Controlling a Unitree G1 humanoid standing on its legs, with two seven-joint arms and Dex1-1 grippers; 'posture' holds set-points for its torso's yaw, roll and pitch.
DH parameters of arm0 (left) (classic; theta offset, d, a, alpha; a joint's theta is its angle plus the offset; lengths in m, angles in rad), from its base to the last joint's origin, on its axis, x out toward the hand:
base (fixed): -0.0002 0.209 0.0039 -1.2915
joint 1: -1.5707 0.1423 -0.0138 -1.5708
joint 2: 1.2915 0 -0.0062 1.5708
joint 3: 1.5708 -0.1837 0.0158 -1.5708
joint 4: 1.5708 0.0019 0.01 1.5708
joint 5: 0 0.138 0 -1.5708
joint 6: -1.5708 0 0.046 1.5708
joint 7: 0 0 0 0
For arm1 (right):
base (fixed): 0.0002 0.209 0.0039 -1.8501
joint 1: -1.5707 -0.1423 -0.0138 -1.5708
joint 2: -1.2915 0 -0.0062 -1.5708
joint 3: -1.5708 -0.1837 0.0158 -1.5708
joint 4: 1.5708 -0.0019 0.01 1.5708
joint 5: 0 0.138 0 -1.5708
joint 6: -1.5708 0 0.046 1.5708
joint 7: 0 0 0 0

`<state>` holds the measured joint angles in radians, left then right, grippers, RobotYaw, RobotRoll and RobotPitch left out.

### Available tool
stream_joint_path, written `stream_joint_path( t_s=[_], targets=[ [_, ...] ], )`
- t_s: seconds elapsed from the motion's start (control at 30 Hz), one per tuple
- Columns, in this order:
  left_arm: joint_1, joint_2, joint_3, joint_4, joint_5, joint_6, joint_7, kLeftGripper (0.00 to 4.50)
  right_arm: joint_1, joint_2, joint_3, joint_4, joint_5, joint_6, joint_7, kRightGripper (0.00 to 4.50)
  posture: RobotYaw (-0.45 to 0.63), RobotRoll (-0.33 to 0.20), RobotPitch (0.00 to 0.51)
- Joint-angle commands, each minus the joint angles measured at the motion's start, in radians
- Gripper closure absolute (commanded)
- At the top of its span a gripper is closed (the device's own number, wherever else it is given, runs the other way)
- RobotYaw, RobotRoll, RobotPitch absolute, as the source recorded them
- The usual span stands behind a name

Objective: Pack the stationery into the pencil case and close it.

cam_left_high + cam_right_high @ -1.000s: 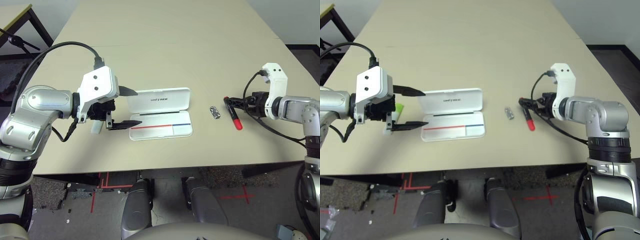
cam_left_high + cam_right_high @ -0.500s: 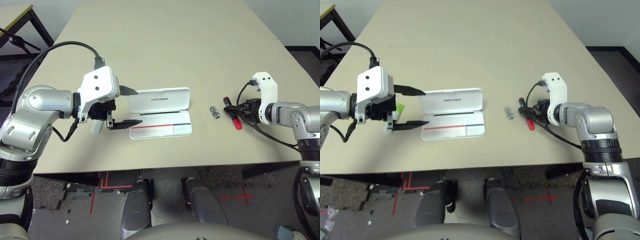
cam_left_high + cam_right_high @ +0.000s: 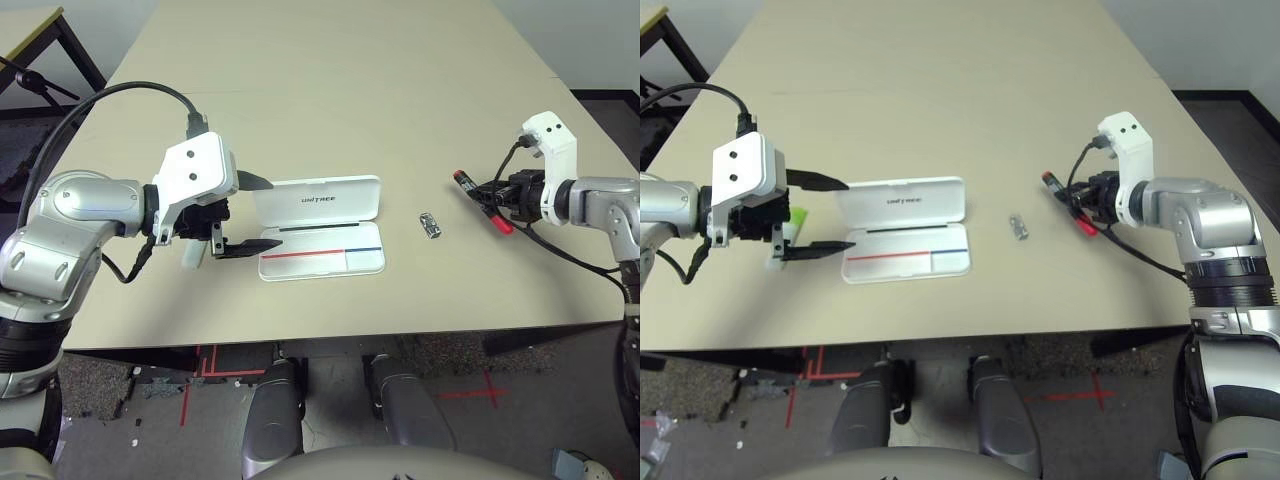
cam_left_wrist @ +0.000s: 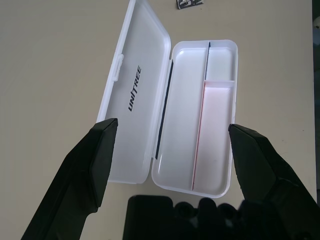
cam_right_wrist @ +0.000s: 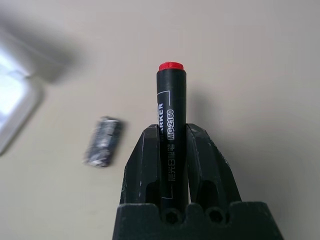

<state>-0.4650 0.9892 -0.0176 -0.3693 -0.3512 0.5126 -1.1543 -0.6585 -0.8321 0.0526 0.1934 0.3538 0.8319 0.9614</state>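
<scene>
Right wrist view has the right claw [image 5: 172, 150] clamped on the marker [image 5: 171, 115], its red end pointing out past the fingertips, with the clip [image 5: 103, 141] lying on the surface [image 3: 330, 90] below. From the head, the case [image 3: 322, 240] lies open near the front edge, both halves empty, so nothing is packed yet; marker, clip and the green-capped stick [image 3: 797, 217], which sits behind the left claw [image 3: 255, 212], all remain to go in before the lid is closed. That left claw hangs wide open just beside the case's left end. Against a second ago, the marker has left the surface: the right claw closed on it and lifted it clear, while the left arm and clip [image 3: 430, 225] stayed put.
</scene>
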Motion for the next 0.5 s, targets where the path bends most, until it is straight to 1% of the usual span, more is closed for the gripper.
stream_joint_path(
  t_s=[0.03, 0.17, 0.3, 0.37, 0.5],
  targets=[
    [0.005, 0.015, 0.0, 0.008, 0.005, -0.008, -0.006, 0.0, -0.01, -0.052, 0.066, -0.065, 0.001, -0.072, 0.164, 4.02, -0.02, 0.0, 0.158],
    [0.004, 0.016, 0.002, 0.008, 0.0, -0.003, -0.005, 0.0, -0.045, -0.089, 0.166, -0.111, -0.038, -0.147, 0.321, 4.02, -0.02, 0.0, 0.157],
    [0.006, 0.019, 0.002, 0.008, 0.0, 0.0, -0.004, 0.0, -0.087, -0.076, 0.214, -0.12, -0.066, -0.177, 0.372, 4.02, -0.02, 0.0, 0.159],
    [0.013, 0.023, 0.004, 0.003, 0.0, 0.004, -0.002, 0.0, -0.113, -0.047, 0.24, -0.144, -0.075, -0.185, 0.382, 4.02, -0.01, 0.0, 0.16],
    [0.023, 0.027, 0.005, -0.004, 0.002, 0.009, 0.003, 0.0, -0.155, 0.033, 0.255, -0.192, -0.063, -0.165, 0.379, 4.02, -0.01, 0.0, 0.161]
  ],
)
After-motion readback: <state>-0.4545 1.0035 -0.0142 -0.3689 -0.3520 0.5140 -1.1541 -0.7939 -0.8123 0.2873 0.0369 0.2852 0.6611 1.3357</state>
